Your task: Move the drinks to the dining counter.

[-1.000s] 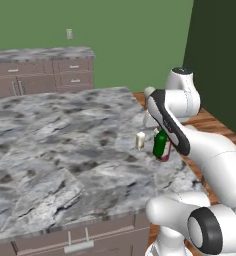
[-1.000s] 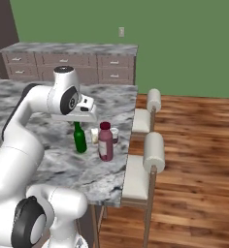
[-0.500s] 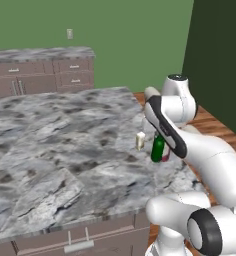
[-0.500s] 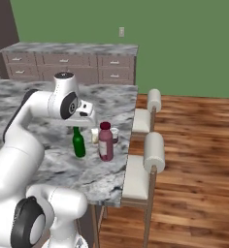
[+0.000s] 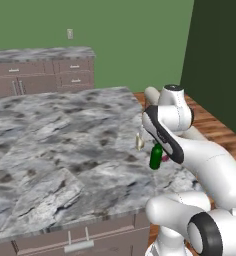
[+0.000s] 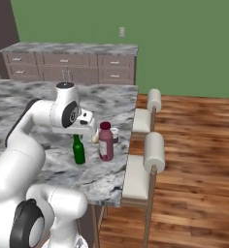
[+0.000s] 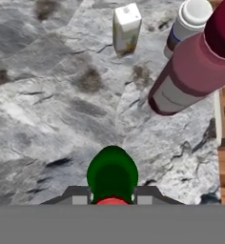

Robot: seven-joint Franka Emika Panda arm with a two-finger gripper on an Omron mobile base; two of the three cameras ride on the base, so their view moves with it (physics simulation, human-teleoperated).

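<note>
My gripper [image 7: 112,195] is shut on the neck of the slim dark-green bottle [image 7: 112,174], one finger on each side. The bottle [image 6: 78,151] is upright, with its base at or just above the dining counter's marble top [image 6: 19,99]; I cannot tell whether it touches. From the left base view the bottle [image 5: 156,156] shows below my forearm. Three more drinks stand close by near the counter's right edge: a maroon bottle [image 6: 106,141] with a dark red cap, a short white-topped cup [image 7: 188,21] and a small white carton [image 7: 126,28].
Two white-cushioned stools [image 6: 153,150] stand against the counter's right edge over a wooden floor. A second marble counter with taupe drawers [image 6: 68,63] runs along the green back wall. The wide marble top [image 5: 65,140] stretches left of the drinks.
My hand has come down with the green bottle, bringing it lower toward the marble top beside the maroon bottle. The other drinks have not moved.
</note>
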